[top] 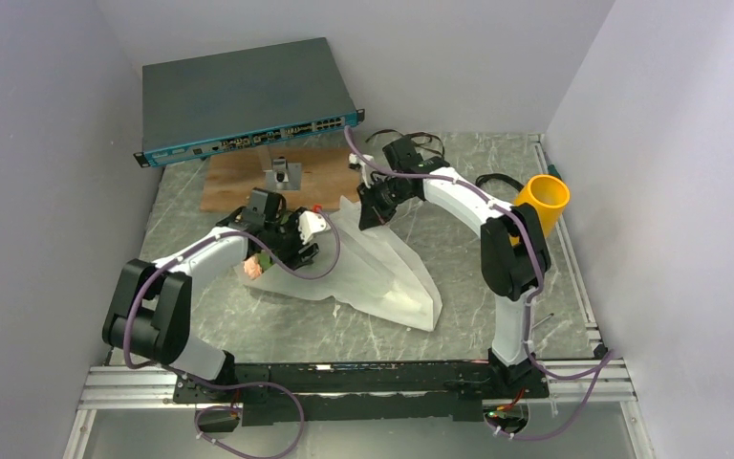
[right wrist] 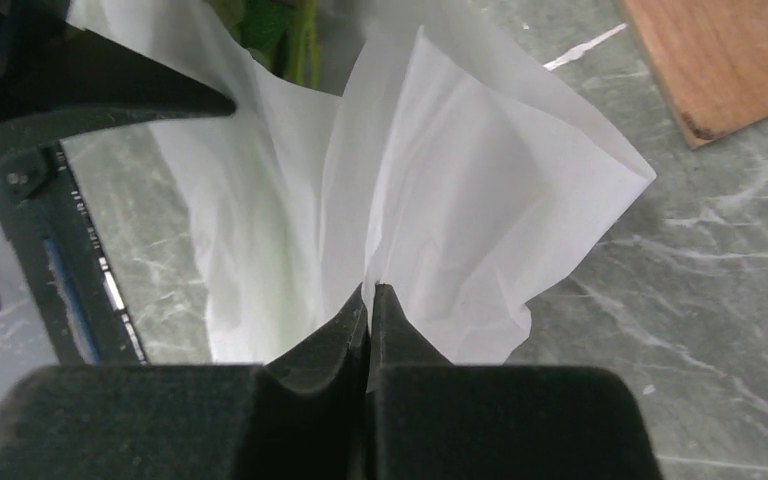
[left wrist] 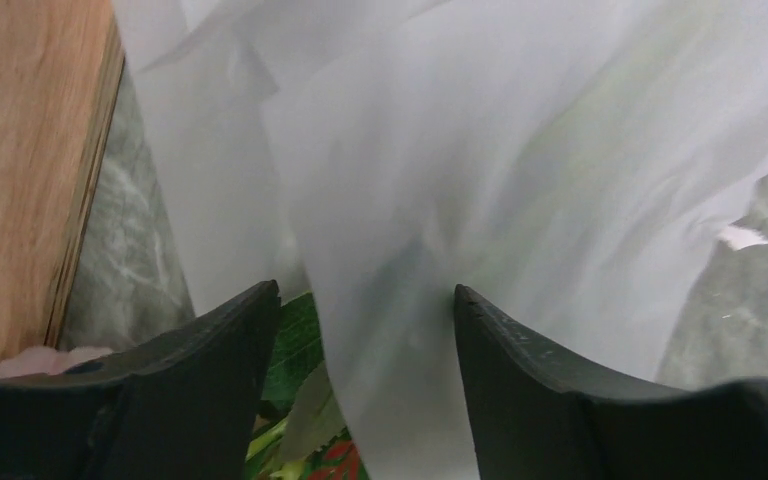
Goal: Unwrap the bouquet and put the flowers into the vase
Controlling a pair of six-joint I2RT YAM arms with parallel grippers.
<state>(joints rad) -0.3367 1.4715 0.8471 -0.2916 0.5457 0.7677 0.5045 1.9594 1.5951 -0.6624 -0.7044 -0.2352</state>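
Between the pressed-together fingertips of my right gripper (right wrist: 368, 300), a corner of the white paper sheet (right wrist: 460, 190) is pinched and held up. Just beyond it my left gripper (left wrist: 365, 300) hangs with its jaws spread, a fold of the same sheet between them and green leaves (left wrist: 295, 345) showing underneath. The bouquet (top: 363, 273) lies across the gap between the two claws, a pink rose (top: 251, 269) peeping out on the left gripper's outer side. Its long axis looks to run from there toward the front right, in front of my right claw, though paper hides the stems. The vase (top: 543, 199) stands upright well to the right of the right gripper, past that arm's elbow, so the right arm is nearer. Outward lie the grey marbled table (top: 344, 330), a wooden board (top: 239, 184), a network switch (top: 244, 100) and plain walls (top: 38, 143).
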